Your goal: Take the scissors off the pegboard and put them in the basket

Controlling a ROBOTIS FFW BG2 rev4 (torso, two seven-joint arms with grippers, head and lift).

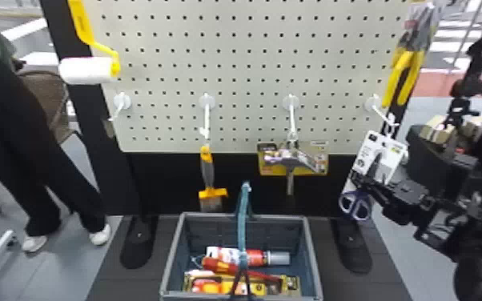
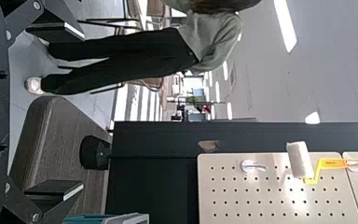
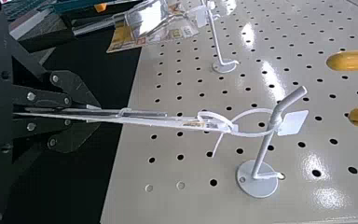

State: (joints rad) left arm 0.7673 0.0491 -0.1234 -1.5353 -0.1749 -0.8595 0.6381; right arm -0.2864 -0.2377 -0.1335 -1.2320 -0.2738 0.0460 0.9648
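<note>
In the head view, at right: hanging lengthwise, the scissors (image 1: 355,205) on their card (image 1: 368,150), nearest the right fingers (image 1: 357,179), well right of the basket (image 1: 313,256). In the left wrist view, nothing between spread left fingers (image 2: 83,110). In the right wrist view, pinching the scissors and card from below, long axis towards a loop (image 3: 251,135) round the hook (image 3: 263,154); probably needs drawing outward along it.

The scissors (image 1: 356,197) are blue-handled, the pegboard (image 1: 248,87) dark-dotted cream.
</note>
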